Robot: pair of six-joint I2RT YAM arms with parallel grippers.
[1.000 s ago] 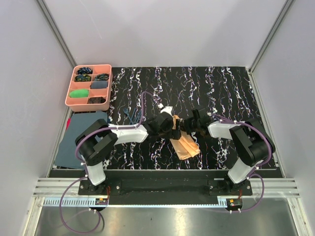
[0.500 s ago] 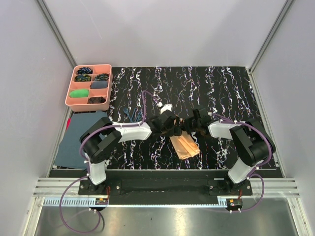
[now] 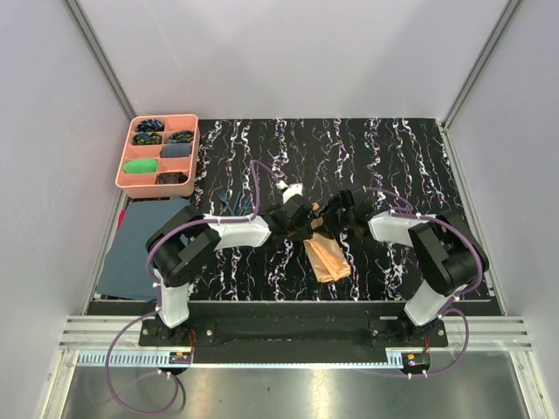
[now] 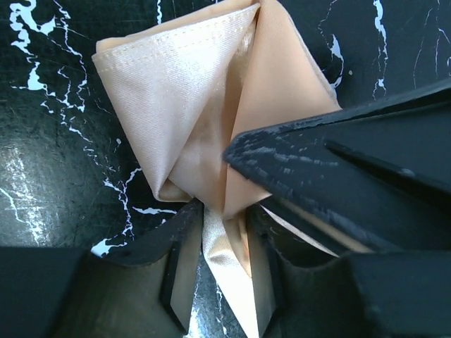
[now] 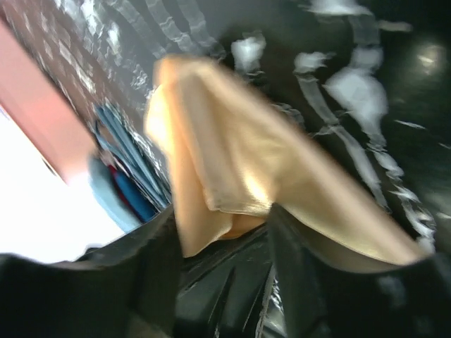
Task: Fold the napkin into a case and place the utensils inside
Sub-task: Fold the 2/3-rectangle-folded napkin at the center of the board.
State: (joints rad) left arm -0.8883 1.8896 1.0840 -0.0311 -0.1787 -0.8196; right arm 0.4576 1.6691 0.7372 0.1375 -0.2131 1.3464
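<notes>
The peach-orange napkin (image 3: 328,257) lies folded into a narrow layered shape on the black marbled table, between the two arms. My left gripper (image 3: 305,226) is at its narrowed middle. In the left wrist view the jaws (image 4: 224,232) stand partly closed around the napkin's gathered middle, with table showing beside the fabric. My right gripper (image 3: 337,215) faces it from the right, and its dark fingers (image 4: 338,162) lie over the cloth. Seen from its own wrist, the right gripper (image 5: 222,232) is open at the napkin (image 5: 232,162) edge. Dark blue utensils (image 3: 231,207) lie to the left, blurred (image 5: 130,179) in the right wrist view.
A pink compartment tray (image 3: 153,188) with small coloured bundles stands at the back left. A dark blue-grey cloth (image 3: 140,249) lies at the left edge near the left arm's base. Grey walls enclose the table on three sides.
My right gripper has opened and let go of the napkin. My left gripper's jaws have narrowed around the napkin's gathered middle. The napkin's far end has dropped and lies flatter.
</notes>
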